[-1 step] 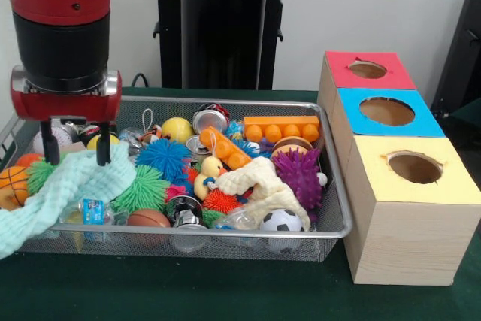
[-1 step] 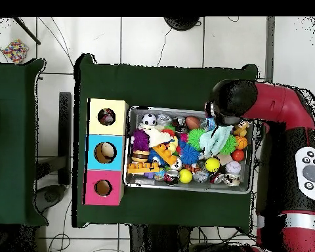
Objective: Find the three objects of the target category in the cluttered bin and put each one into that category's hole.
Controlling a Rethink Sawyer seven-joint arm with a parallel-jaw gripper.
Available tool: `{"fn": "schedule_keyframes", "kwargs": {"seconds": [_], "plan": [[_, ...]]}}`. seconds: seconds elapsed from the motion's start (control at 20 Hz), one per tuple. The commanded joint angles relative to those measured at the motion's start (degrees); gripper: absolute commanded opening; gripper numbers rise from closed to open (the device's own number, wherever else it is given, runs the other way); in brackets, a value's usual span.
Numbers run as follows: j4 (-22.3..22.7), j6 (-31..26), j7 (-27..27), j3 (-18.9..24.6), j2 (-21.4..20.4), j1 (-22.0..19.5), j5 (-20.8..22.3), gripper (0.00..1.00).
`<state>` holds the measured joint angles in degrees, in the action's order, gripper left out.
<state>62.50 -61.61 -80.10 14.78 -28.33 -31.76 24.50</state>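
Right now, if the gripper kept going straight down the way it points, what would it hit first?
Most likely the mint-green cloth: the gripper points down with its open fingers already at the fabric, heaped on the bin. Depth is hard to judge.

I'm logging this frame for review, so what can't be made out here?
- Gripper: overhead view, hidden under the arm.
- Cloth: front view, its end cut off by the left edge.
- Bin bottom: both views, buried by toys.
- Yellow hole: overhead view, contents too small to identify.
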Motion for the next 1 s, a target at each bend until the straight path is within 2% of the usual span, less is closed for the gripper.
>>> {"fn": "schedule_keyframes", "kwargs": {"seconds": [0.05, 0.25, 0.45, 0.7, 0.85, 1.0], "plan": [[0.37, -6.94, 5.65, 1.79, 3.65, 1.61, 1.17, 1.0], [-0.73, -7.41, 7.58, 0.76, 3.17, 2.46, 3.97, 1.0], [-1.53, -4.93, 8.61, -0.15, 1.54, 3.15, 6.97, 1.0], [-2.16, -4.49, 10.26, 0.45, 0.95, 3.35, 8.62, 1.0], [-3.35, -4.12, 11.08, -1.23, 0.87, 4.53, 12.65, 1.0], [-2.93, -4.15, 10.21, -0.92, 1.37, 4.21, 12.47, 1.0]]}}
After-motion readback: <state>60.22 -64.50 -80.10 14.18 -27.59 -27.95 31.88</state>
